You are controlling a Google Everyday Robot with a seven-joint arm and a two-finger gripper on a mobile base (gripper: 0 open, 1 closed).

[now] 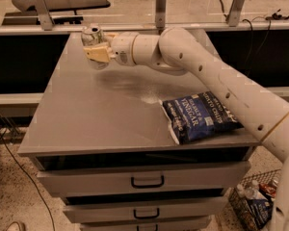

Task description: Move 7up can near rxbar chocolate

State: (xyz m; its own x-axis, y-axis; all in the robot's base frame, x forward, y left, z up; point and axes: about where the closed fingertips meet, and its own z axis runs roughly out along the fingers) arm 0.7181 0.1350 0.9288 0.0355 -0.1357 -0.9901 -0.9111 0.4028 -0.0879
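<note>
The claw (97,49) is over the far left corner of the grey worktop (86,114), closed around the 7up can (91,33). Its pale beige fingers (100,55) clamp the can's lower body from the sides. The can is at the far left of the worktop, close to the back edge, and appears to be held well above the surface, with a soft shadow on the metal beneath it. Its long axis runs close to vertical. The silver top faces upward and shows as a bright oval tipped slightly toward the camera, and the base points down and sticks out below the claw's fingers. Only the upper part and the bottom end of the can show: the shiny lid and rim, a pale band under it, and the base below the fingers. The rest of the label is hidden behind the fingers, so its colours cannot be told. The white arm (207,76) comes in from the lower right and crosses above the back of the worktop to reach the can, with the wrist lying roughly level. A large blue chip bag (200,117) lies flat near the front right edge of the worktop, well apart from the can and partly under the arm's forearm. Below the worktop are drawers (147,181) with dark handles.
</note>
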